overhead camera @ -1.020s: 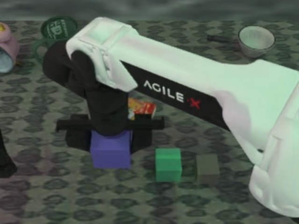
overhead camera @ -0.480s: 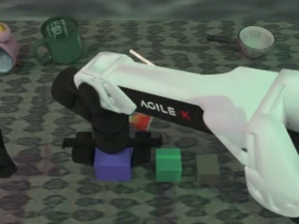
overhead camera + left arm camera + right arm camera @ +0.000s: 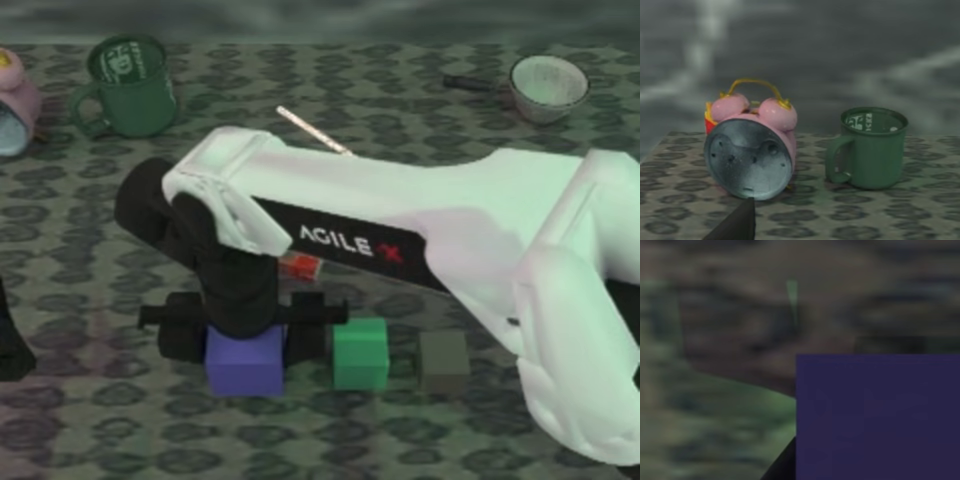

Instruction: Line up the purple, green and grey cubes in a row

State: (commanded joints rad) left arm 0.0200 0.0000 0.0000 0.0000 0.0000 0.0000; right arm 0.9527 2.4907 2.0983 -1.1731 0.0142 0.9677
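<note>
The purple cube (image 3: pixel 245 362) is at the left end of a row, with my right gripper (image 3: pixel 245 335) shut on it from above, one black finger on each side. It fills much of the right wrist view as a purple cube (image 3: pixel 877 415). The green cube (image 3: pixel 360 352) stands just to its right, close to the gripper's right finger. The grey cube (image 3: pixel 444 361) sits a small gap further right, at the same depth. My left arm (image 3: pixel 10 345) stays parked at the table's left edge.
A dark green mug (image 3: pixel 130 85) and a pink alarm clock (image 3: pixel 15 100) stand at the back left. A red-and-yellow box (image 3: pixel 300 266) lies half hidden under my right arm. A bowl (image 3: pixel 548 85) is at the back right, and a thin stick (image 3: pixel 310 128) lies mid-back.
My right gripper has come down with the purple cube and drawn slightly toward the front, bringing the cube level with the green and grey ones. The left arm has not moved.
</note>
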